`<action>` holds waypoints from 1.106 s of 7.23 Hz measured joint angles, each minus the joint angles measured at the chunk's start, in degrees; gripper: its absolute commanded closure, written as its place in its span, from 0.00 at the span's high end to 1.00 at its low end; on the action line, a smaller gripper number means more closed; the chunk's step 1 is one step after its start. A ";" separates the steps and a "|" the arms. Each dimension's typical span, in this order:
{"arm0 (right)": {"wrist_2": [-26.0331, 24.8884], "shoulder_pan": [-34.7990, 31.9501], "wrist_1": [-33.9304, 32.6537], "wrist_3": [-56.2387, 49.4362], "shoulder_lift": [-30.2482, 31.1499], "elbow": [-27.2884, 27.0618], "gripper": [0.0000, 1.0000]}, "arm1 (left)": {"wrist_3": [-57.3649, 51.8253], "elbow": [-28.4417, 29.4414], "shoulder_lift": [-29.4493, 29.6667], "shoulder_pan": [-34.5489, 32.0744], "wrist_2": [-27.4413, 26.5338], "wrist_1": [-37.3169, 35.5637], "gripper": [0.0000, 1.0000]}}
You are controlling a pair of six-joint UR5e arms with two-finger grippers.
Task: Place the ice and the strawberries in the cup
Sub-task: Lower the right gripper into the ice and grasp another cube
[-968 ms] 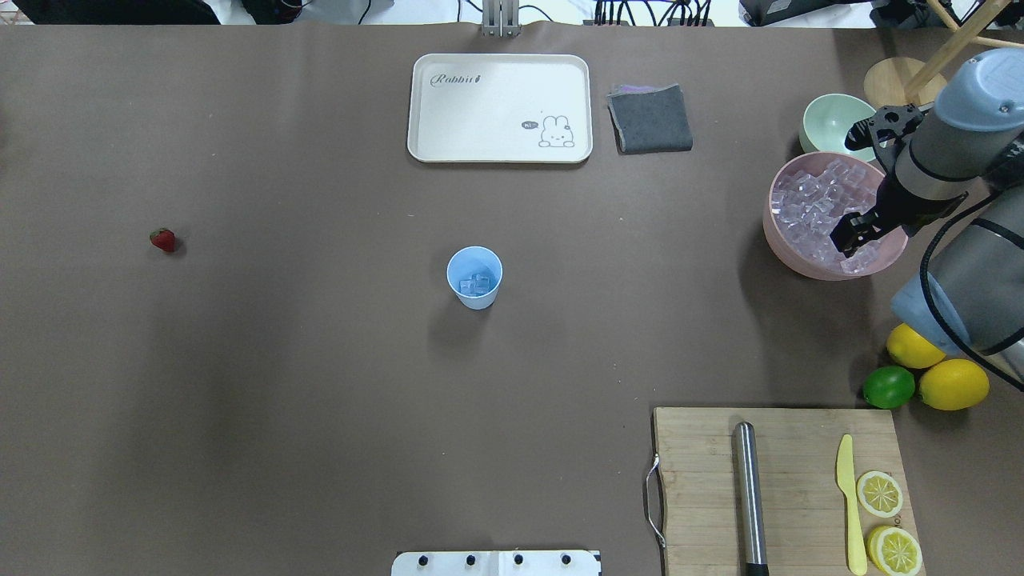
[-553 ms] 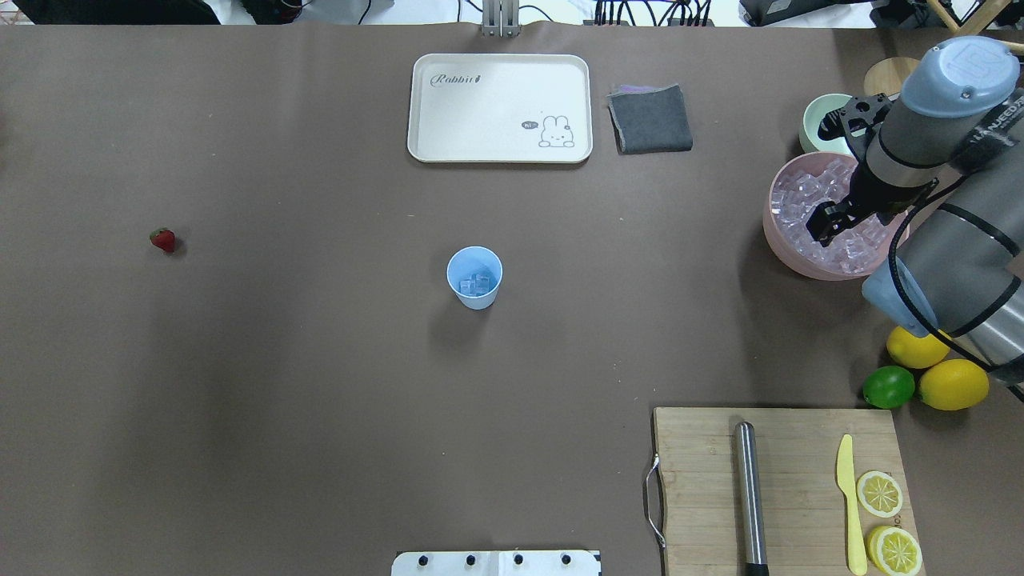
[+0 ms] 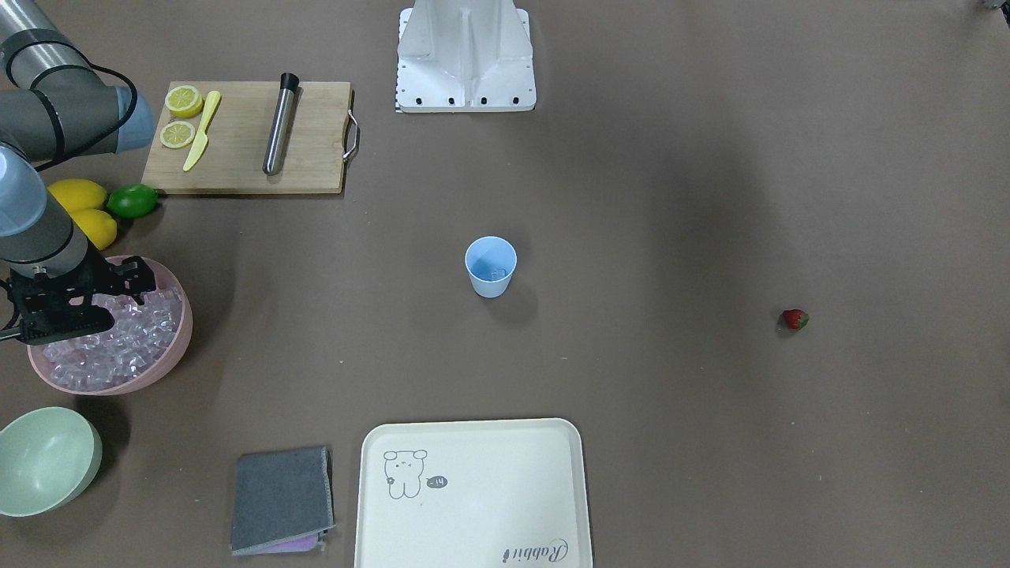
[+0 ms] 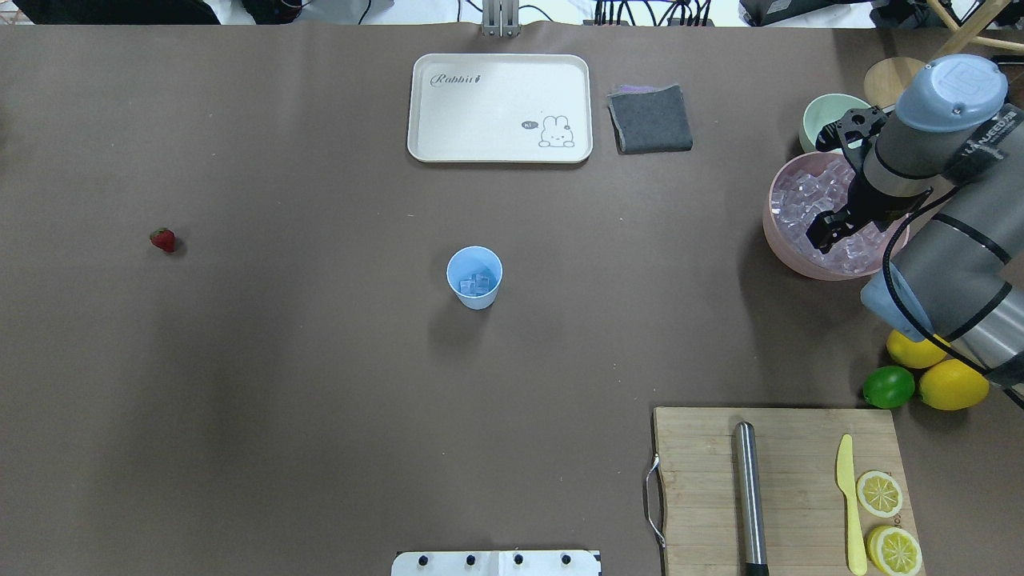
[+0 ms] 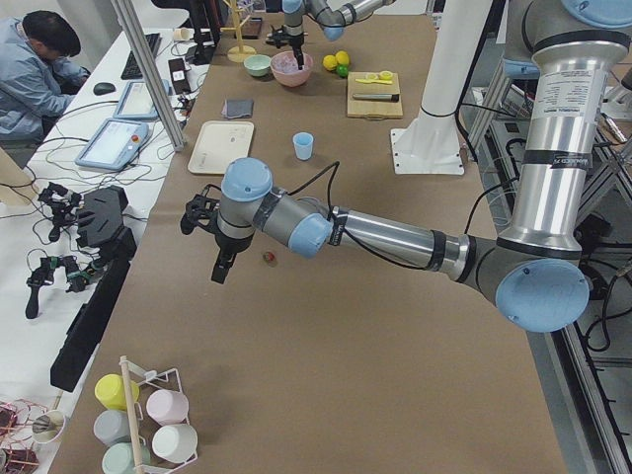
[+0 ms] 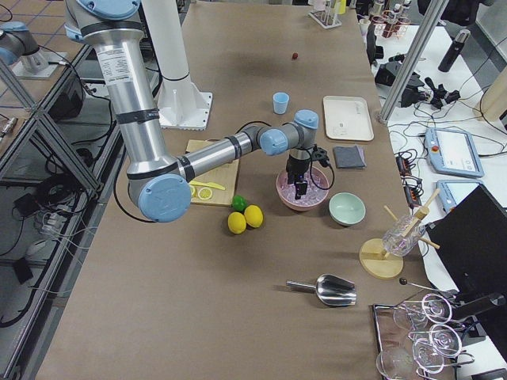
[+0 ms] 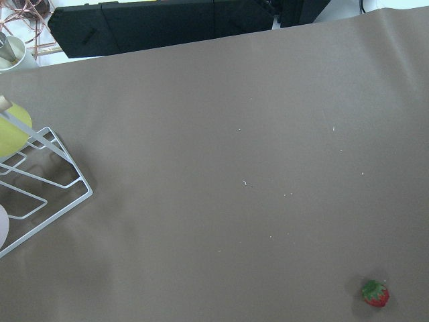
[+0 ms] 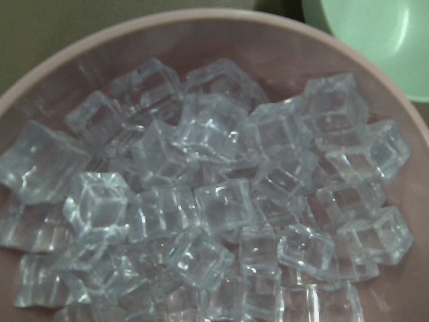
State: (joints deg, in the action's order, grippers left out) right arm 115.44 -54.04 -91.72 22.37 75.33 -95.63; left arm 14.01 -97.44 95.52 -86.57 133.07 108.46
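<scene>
The light-blue cup (image 4: 474, 276) stands upright near the middle of the bench (image 4: 280, 360). Seen from the overhead camera, everything else sits around it like numbers on a dial. A few clear cubes lie in its bottom.

Out at 3 o'clock, well apart from the cup, is a pink bowl (image 4: 778, 240) heaped with ice (image 8: 214, 201). The right end effector (image 4: 824, 232) points down into that heap. Its wrist camera shows nothing but cubes, the bowl's rim and a corner of the pale green bowl (image 3: 43, 457) beside it. I cannot tell from any view whether its fingers are parted or clenched, or whether a cube is between them.

The strawberry (image 4: 162, 239) lies alone on the bare bench at 9 o'clock from the cup, far off. The left end effector (image 5: 222, 267) hangs high above the bench, well away from the strawberry. It shows only from the table's end, but it is wide open and empty. In its wrist view the strawberry sits low at 4 o'clock.

At 12 o'clock from the cup is a cream tray (image 4: 496, 104) with a folded grey cloth (image 4: 650, 118) just beside it. Towards 4 o'clock is a wooden board (image 4: 704, 480), with a lime (image 4: 888, 386) and two lemons (image 4: 952, 384) touching one another near the board's far corner.
</scene>
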 measured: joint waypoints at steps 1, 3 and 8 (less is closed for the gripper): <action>0.01 0.21 0.15 0.08 0.09 -0.06 0.83 | -0.04 0.11 0.01 0.00 0.00 0.00 0.98; -0.05 0.34 0.28 -0.05 0.55 -0.26 0.74 | -0.06 0.27 0.02 0.06 0.00 0.00 0.98; -0.42 0.57 0.46 -0.12 1.13 -0.17 0.64 | -0.12 0.66 0.33 0.24 -0.01 0.00 0.98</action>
State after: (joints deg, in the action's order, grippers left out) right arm 115.02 -53.47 -91.26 22.25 76.46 -95.80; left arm 13.89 -96.77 95.85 -86.33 133.07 108.46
